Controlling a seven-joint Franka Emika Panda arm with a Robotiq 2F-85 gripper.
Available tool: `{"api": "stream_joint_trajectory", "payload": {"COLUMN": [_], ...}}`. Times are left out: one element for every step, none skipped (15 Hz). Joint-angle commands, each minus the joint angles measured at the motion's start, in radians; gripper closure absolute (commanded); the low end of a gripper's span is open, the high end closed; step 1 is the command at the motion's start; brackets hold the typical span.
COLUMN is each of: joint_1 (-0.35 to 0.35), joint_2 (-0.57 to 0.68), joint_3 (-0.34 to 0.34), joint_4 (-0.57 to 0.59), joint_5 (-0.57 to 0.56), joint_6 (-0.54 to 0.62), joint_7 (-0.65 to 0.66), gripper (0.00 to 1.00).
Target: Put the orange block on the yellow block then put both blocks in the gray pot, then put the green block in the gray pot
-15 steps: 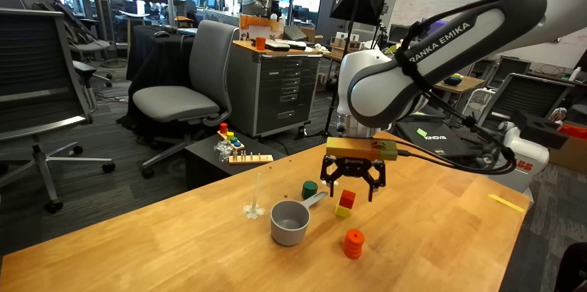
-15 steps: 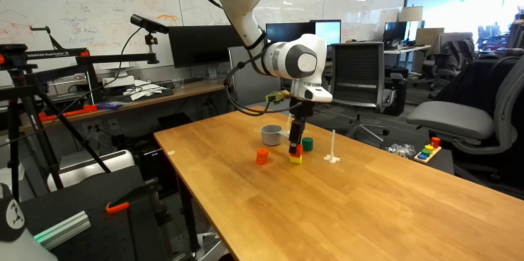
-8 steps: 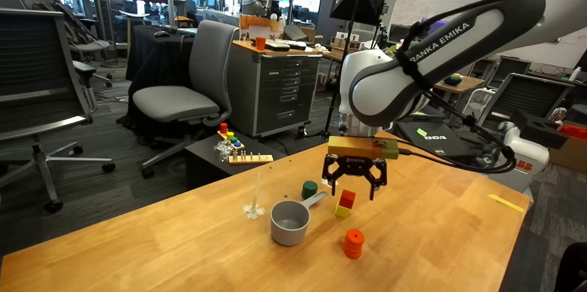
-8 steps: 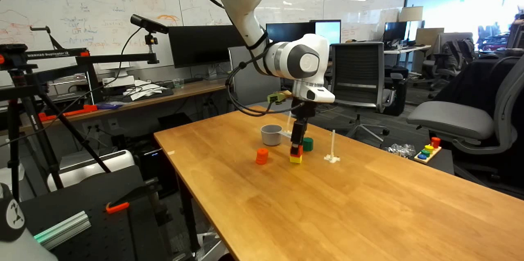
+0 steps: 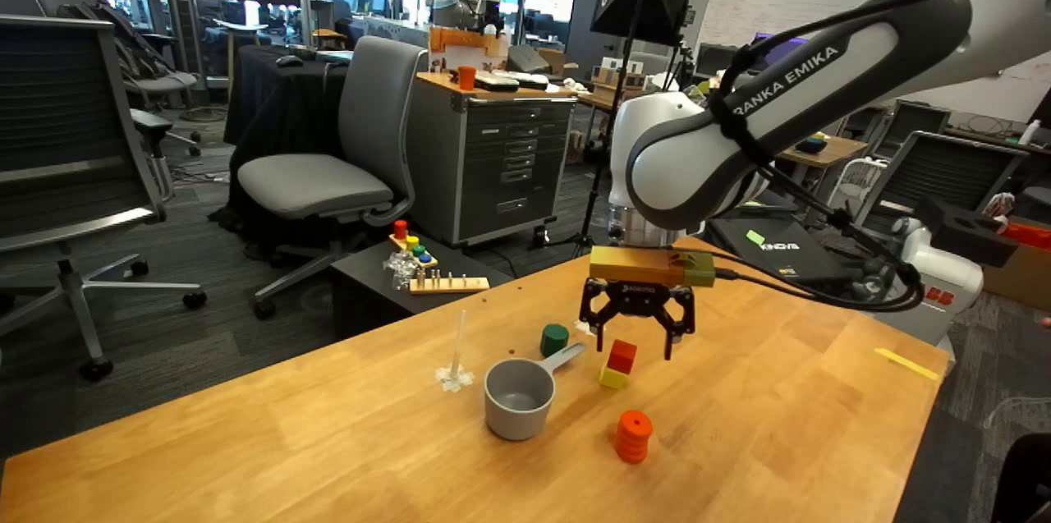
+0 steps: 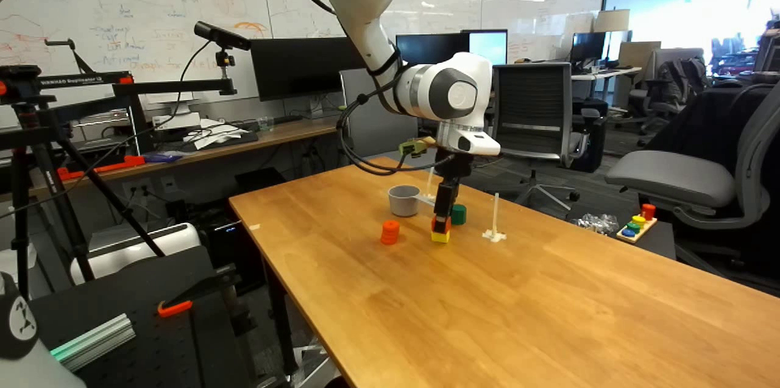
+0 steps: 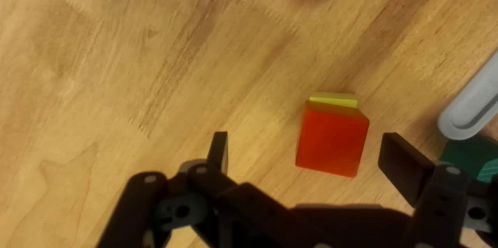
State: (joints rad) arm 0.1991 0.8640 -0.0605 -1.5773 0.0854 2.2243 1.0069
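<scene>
One orange block [image 7: 330,143] atop the yellow block [image 7: 334,100], end effector [image 7: 303,150] spread wide

The end effector points down at the bench [image 5: 246,441], its black fingertips [image 7: 402,166] well apart. In the wrist view the orange block shows between them with a gap on each side, closer to the fingertip at 3 o'clock; how far down they reach beside it cannot be told. A strip of the yellow block peeks out past its 12 o'clock edge.

The gray pot [image 5: 519,420] stands upright on the bench, between 8 and 9 o'clock of the two blocks in an exterior view, its handle [image 5: 566,355] pointing toward 2 o'clock. The green block [image 5: 554,340] sits between 9 and 10 o'clock of the pair there, just beside the handle; whether they touch is unclear. In the wrist view it lies at 3 o'clock, partly behind the end effector. A stack of orange discs [image 5: 633,438] stands near 6 o'clock of the pair, and farther off, at 9 o'clock, a pale stick [image 5: 459,346] rises from a white patch [image 5: 454,379].
</scene>
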Motion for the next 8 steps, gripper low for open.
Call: {"api": "stream_joint_trajectory", "payload": {"joint_1": [0.003,0.001,0.001,0.000,0.000,0.000,0.002,0.003], "joint_2": [0.004,0.011,0.019,0.030,0.038,0.046,0.054,0.059], "joint_3": [-0.004,0.000,0.001,0.005,0.008,0.010,0.011,0.012], "joint_4": [0.009,0.010,0.011,0.014,0.015,0.019,0.021,0.023], "joint_5": [-0.006,-0.006,-0.005,-0.004,-0.003,-0.003,-0.006,-0.005], "joint_6": [-0.008,-0.006,-0.001,0.004,0.007,0.010,0.011,0.012], "joint_7": [0.005,-0.005,-0.006,-0.013,-0.018,-0.024,-0.032,-0.036], "gripper": [0.00,0.00,0.00,0.00,0.00,0.00,0.00,0.00]}}
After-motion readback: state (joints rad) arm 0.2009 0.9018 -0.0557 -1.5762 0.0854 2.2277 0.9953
